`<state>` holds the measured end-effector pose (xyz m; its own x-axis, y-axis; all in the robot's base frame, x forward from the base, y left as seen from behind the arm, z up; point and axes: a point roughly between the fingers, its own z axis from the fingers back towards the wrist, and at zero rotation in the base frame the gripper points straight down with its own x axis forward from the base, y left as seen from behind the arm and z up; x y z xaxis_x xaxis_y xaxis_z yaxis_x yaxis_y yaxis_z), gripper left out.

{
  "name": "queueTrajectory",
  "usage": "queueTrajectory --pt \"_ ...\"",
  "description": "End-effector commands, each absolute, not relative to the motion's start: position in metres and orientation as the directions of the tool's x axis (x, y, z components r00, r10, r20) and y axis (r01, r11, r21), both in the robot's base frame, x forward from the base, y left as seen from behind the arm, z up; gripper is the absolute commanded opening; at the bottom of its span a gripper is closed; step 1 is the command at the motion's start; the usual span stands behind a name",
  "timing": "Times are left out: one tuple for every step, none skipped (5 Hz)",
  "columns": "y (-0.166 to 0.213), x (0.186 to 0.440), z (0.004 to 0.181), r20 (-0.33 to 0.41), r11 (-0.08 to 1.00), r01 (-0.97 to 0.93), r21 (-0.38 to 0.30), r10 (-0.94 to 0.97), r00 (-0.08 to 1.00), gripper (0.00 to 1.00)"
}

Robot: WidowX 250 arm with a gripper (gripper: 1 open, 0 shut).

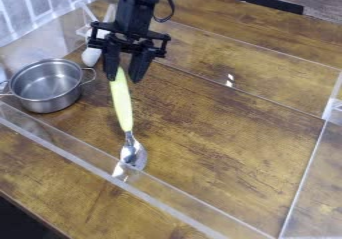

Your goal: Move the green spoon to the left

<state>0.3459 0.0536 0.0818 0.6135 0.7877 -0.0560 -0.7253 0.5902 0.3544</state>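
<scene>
Yellow-green spoon (123, 105) lies handle-end at the claw (122, 67), whose fingers stand apart.

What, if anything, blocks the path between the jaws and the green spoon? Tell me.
Nothing visible does: the jaws are right at the handle end of the green spoon. The steel pot sits off to the side, not between them.

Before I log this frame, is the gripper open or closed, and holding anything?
Gripper: open, fingers spread around the green spoon's handle; firm hold can't be told.
</scene>
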Motion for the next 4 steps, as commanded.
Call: queueTrajectory --pt "0.066 0.356 0.119 -0.025 0.617 -0.741 0.265 0.773 0.634 1.00" --pt "0.069 0.360 0.142 -0.072 0.680 -0.713 0.171 0.730 0.679 1.00" --pt "0.073 0.353 0.159 -0.126 0.714 -0.697 0.067 0.699 0.704 1.00" --pt "0.071 0.346 0.164 -0.133 0.735 -0.677 0.037 0.675 0.725 1.00"
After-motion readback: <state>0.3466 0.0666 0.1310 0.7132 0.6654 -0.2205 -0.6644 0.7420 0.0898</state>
